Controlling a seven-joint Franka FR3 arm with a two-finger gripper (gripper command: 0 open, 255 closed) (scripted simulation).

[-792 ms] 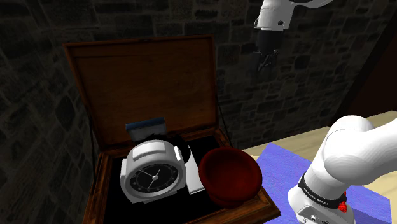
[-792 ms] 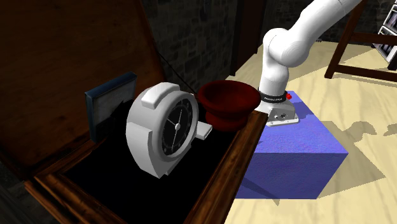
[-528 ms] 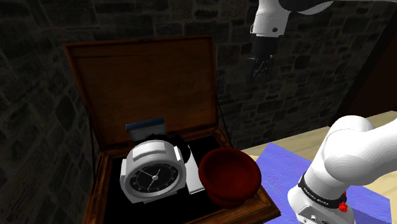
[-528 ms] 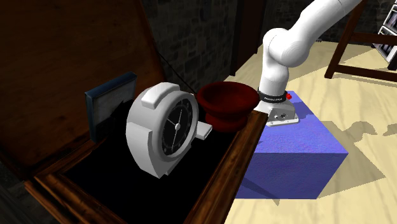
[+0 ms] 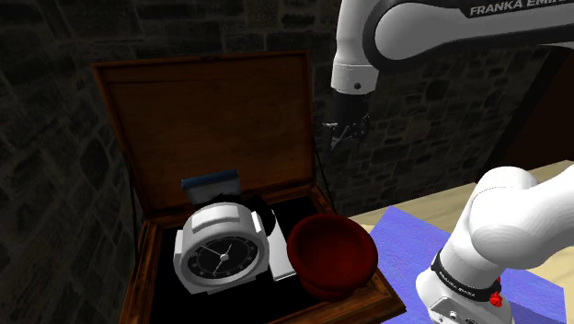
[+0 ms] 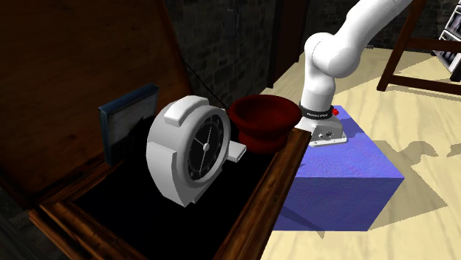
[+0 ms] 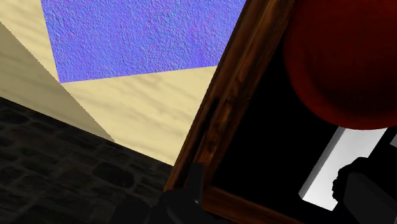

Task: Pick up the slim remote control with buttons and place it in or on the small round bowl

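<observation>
Dark stone walls back an open wooden chest (image 5: 143, 267), where the white remote (image 5: 281, 260) sits wedged between a clock (image 5: 216, 253) and the red bowl (image 5: 331, 253). Our end effector (image 5: 345, 138) hangs high, fingers spread, which we judge readies it for a clear descent.

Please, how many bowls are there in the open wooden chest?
1. The dark red bowl stands in the wooden chest, at the shoulder view's right of the white clock. No other shows behind the clock.

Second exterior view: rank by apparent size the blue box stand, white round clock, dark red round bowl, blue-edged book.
1. Blue box stand
2. White round clock, nearer the camera
3. Dark red round bowl and blue-edged book: alike; the clock hides part of the book.
</observation>
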